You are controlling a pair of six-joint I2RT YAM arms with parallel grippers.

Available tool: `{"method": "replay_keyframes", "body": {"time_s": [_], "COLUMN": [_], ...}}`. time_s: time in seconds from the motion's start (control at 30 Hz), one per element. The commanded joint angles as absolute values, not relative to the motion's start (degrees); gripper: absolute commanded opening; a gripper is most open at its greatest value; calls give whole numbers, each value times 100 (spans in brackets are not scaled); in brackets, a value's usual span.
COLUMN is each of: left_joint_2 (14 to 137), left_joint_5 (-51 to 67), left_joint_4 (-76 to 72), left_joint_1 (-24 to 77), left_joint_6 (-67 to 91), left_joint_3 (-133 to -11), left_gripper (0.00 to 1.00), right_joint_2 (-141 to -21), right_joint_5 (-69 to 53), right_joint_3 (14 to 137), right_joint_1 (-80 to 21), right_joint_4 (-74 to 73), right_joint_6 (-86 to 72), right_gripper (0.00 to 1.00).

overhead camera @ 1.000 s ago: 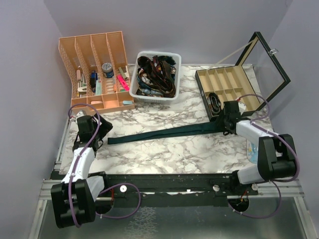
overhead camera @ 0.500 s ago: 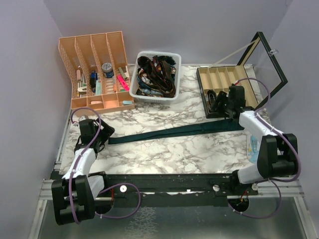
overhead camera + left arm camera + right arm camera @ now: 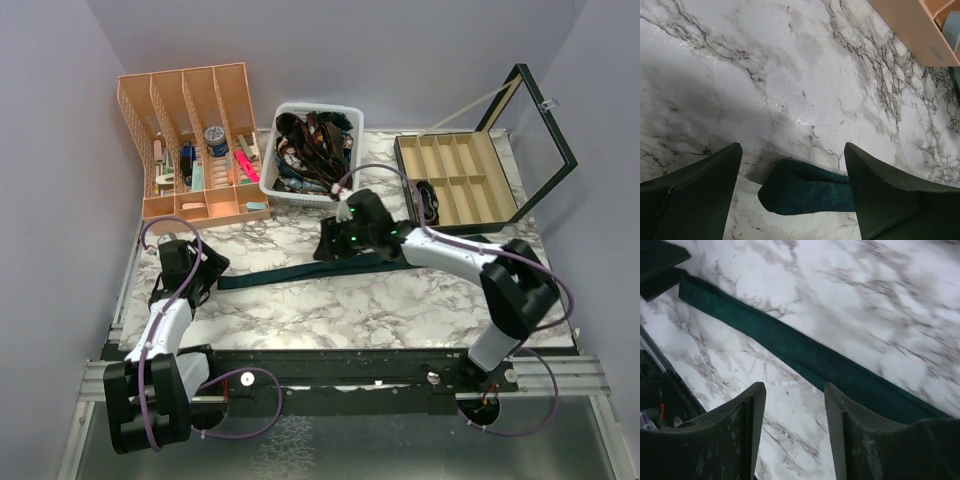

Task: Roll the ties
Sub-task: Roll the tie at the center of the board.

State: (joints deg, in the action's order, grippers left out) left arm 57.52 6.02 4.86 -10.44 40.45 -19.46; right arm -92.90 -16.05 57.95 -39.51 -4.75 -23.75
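tie [image 3: 300, 270] lies on the desk [image 3: 400, 305], long axis left-right, its left end between the wide-apart left fingers [image 3: 700, 190]. right fingers [image 3: 735, 440], apart and empty, hover over mid-tie.

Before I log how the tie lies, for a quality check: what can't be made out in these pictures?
- Top view: the tie is partly hidden under the right arm.
- Left wrist: tie cut off behind a finger.
- Right wrist: blurred, tie's texture unreadable.
- Basket contents: too tangled to count.
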Motion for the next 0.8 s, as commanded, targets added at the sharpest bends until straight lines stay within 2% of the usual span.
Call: {"method": "replay_keyframes", "body": {"time_s": [0.0,0.07,0.13,0.3,0.43,0.77], "left_joint_2": [5590,5545,5504,5407,5318,4475], "left_joint_5": [389,392,337,184,56,-740], "left_joint_4": [842,850,891,961,1106,1806], "left_joint_1": [-1078,-1079,-1074,-1073,-1075,-1076], "left_joint_6": [4111,4122,4128,4172,4241,4578], "left_joint_3": [-1877,-1851,-1839,-1819,-1847,-1920], "left_gripper": [83,80,78,70,69,67], "right_joint_2": [-10109,-10490,-10858,-11726,-12460,-13393], "right_joint_5": [-1583,-1578,-1460,-1408,-1262,-1229], "right_joint_3": [6531,6803,7117,8170,8841,10045], "right_joint_1": [-4753,-5075,-5330,-5909,-6139,-6337], "right_joint_4": [-211,-66,-50,11,13,-160], "right_joint_6": [-2056,-2084,-2088,-1965,-1926,-1837], "right_gripper": [52,43,41,24,15,13]}}
